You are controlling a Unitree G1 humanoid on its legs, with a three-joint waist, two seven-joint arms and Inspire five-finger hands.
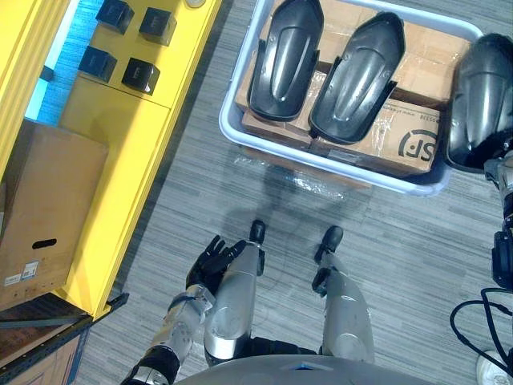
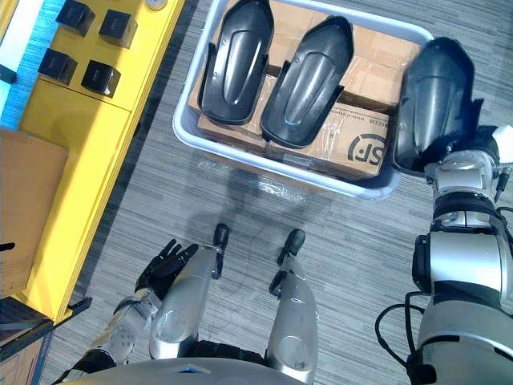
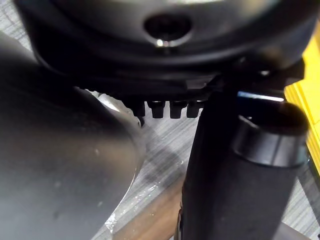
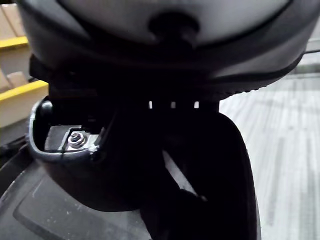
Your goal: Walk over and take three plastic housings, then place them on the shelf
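Your robot stood over a grey striped floor. On its left you had a long yellow shelf with small black boxes on it, and a big brown cardboard box nearer the robot. Ahead sat a pale plastic tub packed with brown cardboard cartons. Two dark, smooth, long plastic housings lay side by side on top of the cartons. The third housing, dark like the others, was outside the tub, just beside its right wall, at the tip of the right arm. The right hand was tucked against it, and its fingers were curled round it. The left hand hung low at the near left, well apart from all three housings, fingers loose and apart, with nothing in them.
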